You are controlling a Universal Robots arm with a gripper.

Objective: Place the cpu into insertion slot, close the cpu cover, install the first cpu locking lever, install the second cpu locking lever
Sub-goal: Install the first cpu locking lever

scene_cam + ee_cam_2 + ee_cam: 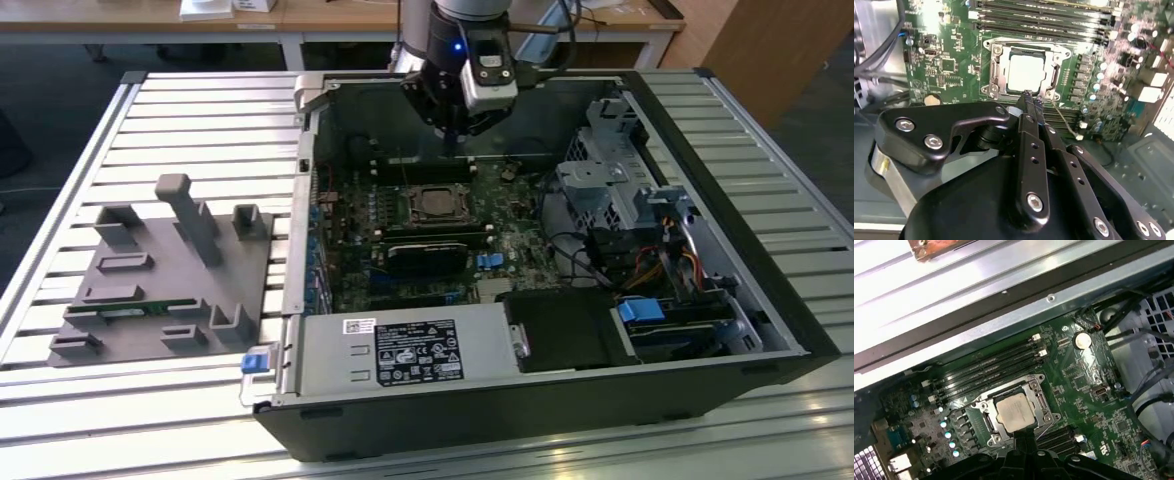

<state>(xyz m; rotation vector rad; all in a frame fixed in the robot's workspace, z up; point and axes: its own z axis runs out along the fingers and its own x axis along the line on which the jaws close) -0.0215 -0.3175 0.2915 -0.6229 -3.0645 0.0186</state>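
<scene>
Your hand [1032, 97], pressed together and empty, hovers beside the insertion slot [995, 50] — the cpu [1026, 71] sits inside, cpu cover [998, 75] apparently down; locking levers unclear.

The arm [447, 30] comes down from the far side of the scene, wrist steeply downward; the gripper [457, 135] hangs at its end; its black fingers [1026, 140] run side by side, tips seemingly pressed together.

Matte black hand [1030, 99], silver screws [1035, 201]
</scene>
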